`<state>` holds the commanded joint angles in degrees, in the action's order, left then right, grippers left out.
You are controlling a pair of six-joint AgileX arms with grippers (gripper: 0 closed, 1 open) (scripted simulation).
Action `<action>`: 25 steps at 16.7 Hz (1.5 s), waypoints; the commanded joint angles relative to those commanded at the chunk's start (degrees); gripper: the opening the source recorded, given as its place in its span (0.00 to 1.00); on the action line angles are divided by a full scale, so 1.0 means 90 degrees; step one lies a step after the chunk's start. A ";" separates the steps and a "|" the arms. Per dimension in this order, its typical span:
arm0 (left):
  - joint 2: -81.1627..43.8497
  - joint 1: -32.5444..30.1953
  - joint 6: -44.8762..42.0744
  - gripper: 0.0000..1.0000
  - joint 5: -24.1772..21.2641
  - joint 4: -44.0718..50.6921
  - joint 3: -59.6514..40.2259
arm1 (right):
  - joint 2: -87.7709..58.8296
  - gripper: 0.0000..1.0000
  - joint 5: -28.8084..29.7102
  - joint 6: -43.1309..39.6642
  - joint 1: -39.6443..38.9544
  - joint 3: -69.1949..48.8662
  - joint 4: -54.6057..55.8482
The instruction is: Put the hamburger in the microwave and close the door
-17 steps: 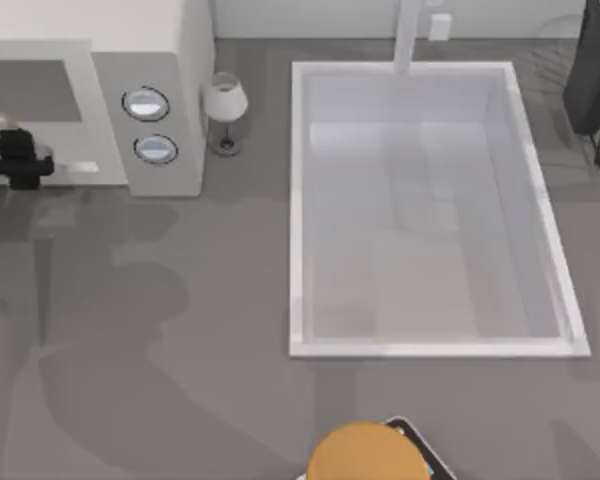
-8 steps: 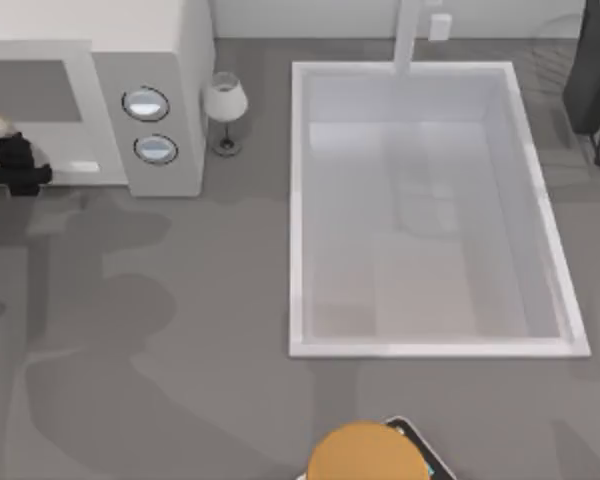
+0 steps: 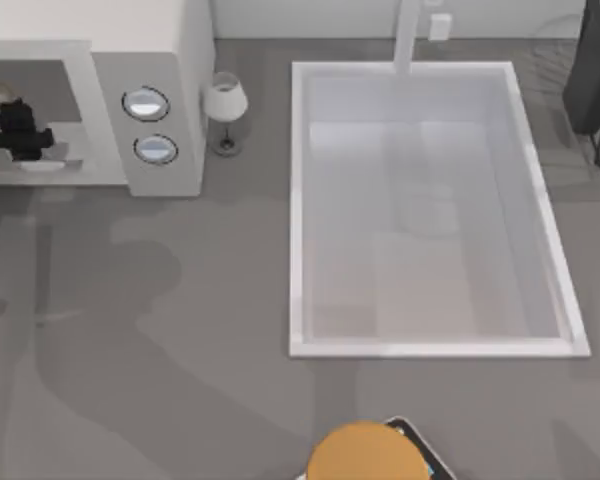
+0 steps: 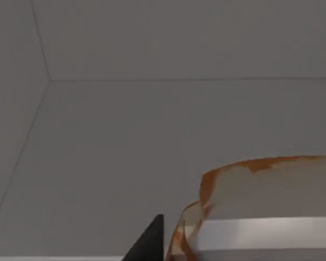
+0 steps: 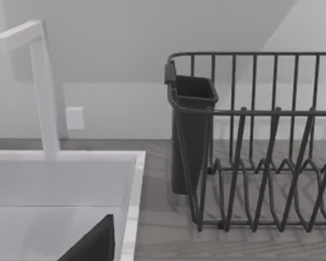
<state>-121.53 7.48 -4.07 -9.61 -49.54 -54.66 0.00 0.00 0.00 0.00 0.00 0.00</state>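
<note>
Grey countertop; left gripper (image 3: 5, 135) at 9 o'clock inside the microwave (image 3: 140, 60) cavity, clamped on the hamburger (image 4: 261, 206), mostly hidden from above, cut off in wrist view.

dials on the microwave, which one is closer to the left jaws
The lower dial, at the panel's front; the upper dial sits farther from the left gripper.

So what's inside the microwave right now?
The left gripper reaches into the microwave cavity with the hamburger at its fingers. The cavity's grey walls look bare. The microwave's top hides the back of the cavity from above.
</note>
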 joint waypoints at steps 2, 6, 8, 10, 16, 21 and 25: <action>-0.0260 -0.0032 0.0018 0.00 0.0031 0.0186 -0.0565 | 0.0000 1.00 0.0000 0.0000 0.0000 0.0000 0.0000; -0.0861 -0.0100 0.0054 0.00 0.0104 0.0614 -0.1781 | 0.0000 1.00 0.0000 0.0000 0.0000 0.0000 0.0000; -0.1173 -0.0136 0.0072 0.00 0.0142 0.0836 -0.2360 | 0.0000 1.00 0.0000 0.0000 0.0000 0.0000 0.0000; -0.1476 -0.0171 0.0088 0.00 0.0177 0.1053 -0.2871 | 0.0000 1.00 0.0000 0.0000 0.0000 0.0000 0.0000; -0.2181 -0.0248 0.0122 0.00 0.0245 0.1580 -0.3622 | 0.0000 1.00 0.0000 0.0000 0.0000 0.0000 0.0000; -0.2258 -0.0253 0.0124 0.00 0.0250 0.1649 -0.3588 | 0.0000 1.00 0.0000 0.0000 0.0000 0.0000 0.0000; -0.2258 -0.0253 0.0124 0.30 0.0250 0.1649 -0.3588 | 0.0000 1.00 0.0000 0.0000 0.0000 0.0000 0.0000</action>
<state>-141.85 5.20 -2.96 -7.36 -34.70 -86.96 0.00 0.00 0.00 0.00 0.00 0.00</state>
